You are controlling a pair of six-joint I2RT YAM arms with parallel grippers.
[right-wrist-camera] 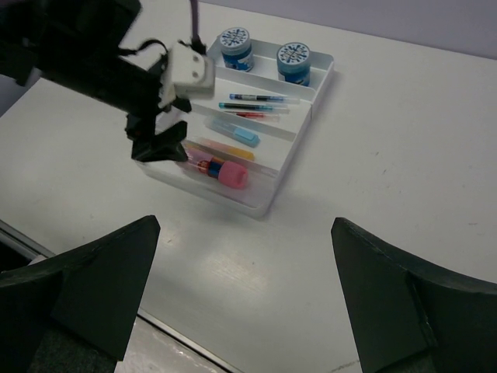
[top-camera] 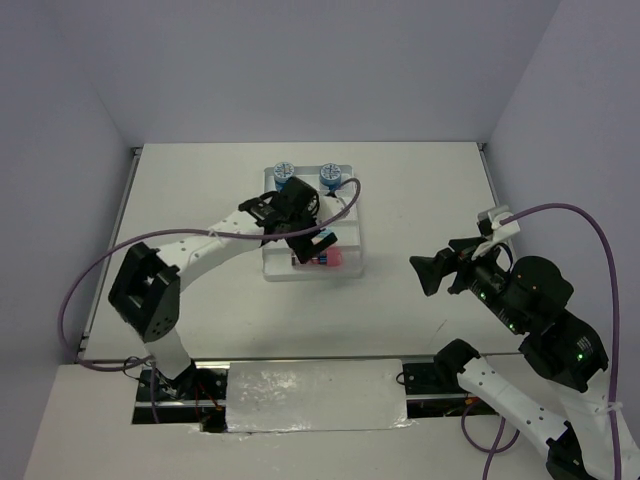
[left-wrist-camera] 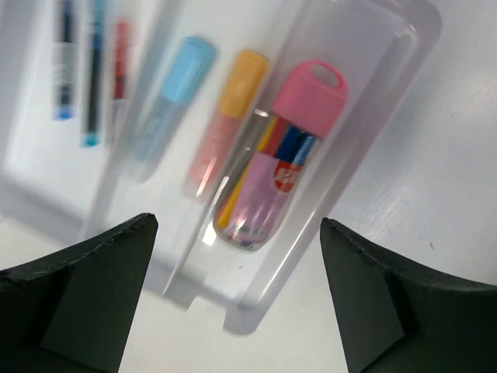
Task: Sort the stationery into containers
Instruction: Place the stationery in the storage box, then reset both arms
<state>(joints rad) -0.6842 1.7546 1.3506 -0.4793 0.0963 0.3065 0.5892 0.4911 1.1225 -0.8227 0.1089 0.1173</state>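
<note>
The white divided tray (top-camera: pixel 352 232) sits mid-table. Two blue tubs (top-camera: pixel 284 171) (top-camera: pixel 330 175) stand in its far compartment. In the left wrist view the pink-capped tube (left-wrist-camera: pixel 283 155) lies in the nearest compartment, beside the orange marker (left-wrist-camera: pixel 229 116) and the light-blue marker (left-wrist-camera: pixel 171 97), with thin pens (left-wrist-camera: pixel 89 70) further over. My left gripper (left-wrist-camera: pixel 237 295) hovers open just above the tray's near end, holding nothing. My right gripper (right-wrist-camera: pixel 245 287) is open over bare table, well right of the tray (right-wrist-camera: pixel 307 128).
The left arm (top-camera: pixel 200 250) reaches across the table from the near left toward the tray. A purple cable (top-camera: pixel 345 205) loops over the tray's right side. Grey walls close in the table at the back and sides.
</note>
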